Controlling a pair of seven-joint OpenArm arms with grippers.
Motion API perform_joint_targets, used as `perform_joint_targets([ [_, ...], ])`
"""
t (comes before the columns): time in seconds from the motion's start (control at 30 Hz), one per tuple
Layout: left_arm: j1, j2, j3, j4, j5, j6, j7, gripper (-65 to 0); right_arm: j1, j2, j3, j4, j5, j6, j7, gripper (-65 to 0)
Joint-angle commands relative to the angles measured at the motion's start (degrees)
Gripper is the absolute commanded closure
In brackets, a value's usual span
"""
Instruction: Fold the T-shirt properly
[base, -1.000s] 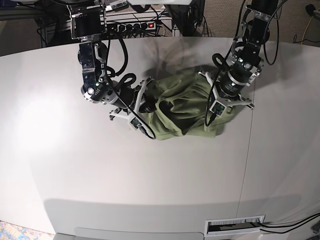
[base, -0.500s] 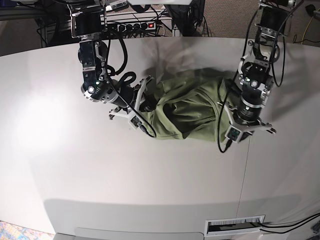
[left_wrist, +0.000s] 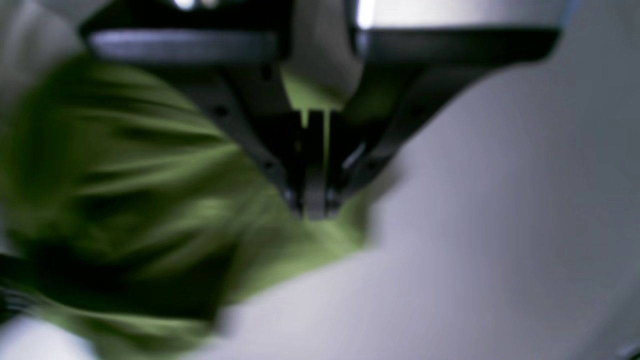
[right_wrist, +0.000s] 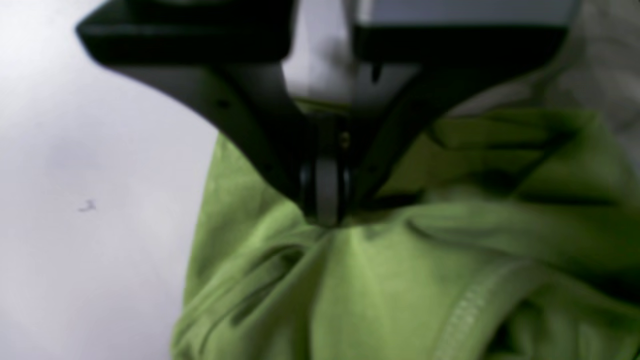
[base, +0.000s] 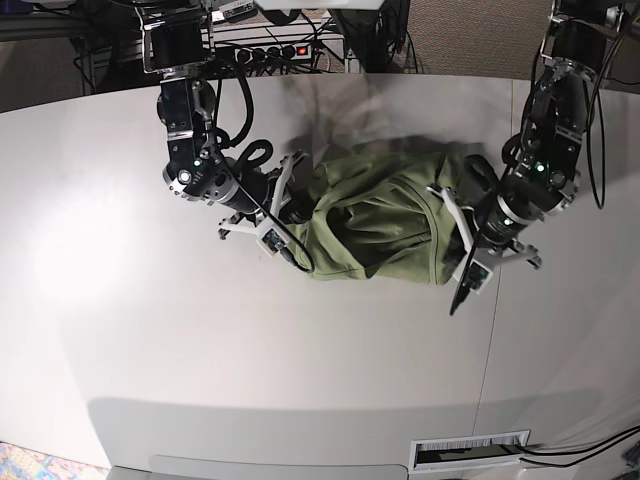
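The olive-green T-shirt (base: 375, 225) lies crumpled in a wrinkled heap on the white table (base: 300, 350). My left gripper (base: 447, 228) is at the shirt's right edge. In the blurred left wrist view its jaws (left_wrist: 312, 210) are shut, with green cloth (left_wrist: 150, 190) pinched between them. My right gripper (base: 303, 215) is at the shirt's left edge. In the right wrist view it (right_wrist: 322, 215) is shut on a fold of the fabric (right_wrist: 380, 280), with creases running out from the pinch. A stitched hem (right_wrist: 470, 305) shows to the lower right.
A power strip (base: 275, 50) and cables sit behind the table's far edge. A seam (base: 495, 300) runs down the tabletop right of the shirt. A slot (base: 470, 452) is cut into the table at the front right.
My left arm has swung right and turned, carrying the shirt's right edge outward and drawing the cloth wider. My right arm has hardly moved.
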Motion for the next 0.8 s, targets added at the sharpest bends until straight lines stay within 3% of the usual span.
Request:
perform_joint_targets([
  [0.0, 0.5, 0.0, -0.3, 0.8, -2.2, -1.4, -0.7, 0.0, 0.7, 0.2, 0.2, 0.4, -1.7, -1.2, -0.3, 0.0],
  [0.13, 4.1, 3.4, -0.3, 0.2, -5.3, -6.7, -3.4, 0.0, 0.7, -0.3, 0.1, 0.4, -1.6, -1.3, -0.3, 0.0],
  [0.37, 4.0, 8.9, -0.3, -7.4, -4.9, -13.6, -5.2, 0.0, 0.6, -1.2, 0.1, 0.4, -1.7, -1.3, -1.3, 0.0],
  [0.43, 3.1, 10.1, -0.3, -11.2, -2.3, -14.7, -6.0, 0.0, 0.6, -1.2, 0.1, 0.4, -1.6, -1.3, -2.0, 0.0],
  [0.57, -0.1, 10.2, -0.3, -18.5, 6.2, -13.9, -13.4, 0.0, 0.5, -1.2, 0.1, 0.4, -1.7, -1.3, -2.8, 0.0],
  [0.77, -6.2, 10.0, -0.3, -22.3, 14.0, -6.8, -15.6, 0.0, 0.5, -1.2, 0.1, 0.4, -1.9, -1.3, -3.0, 0.0],
])
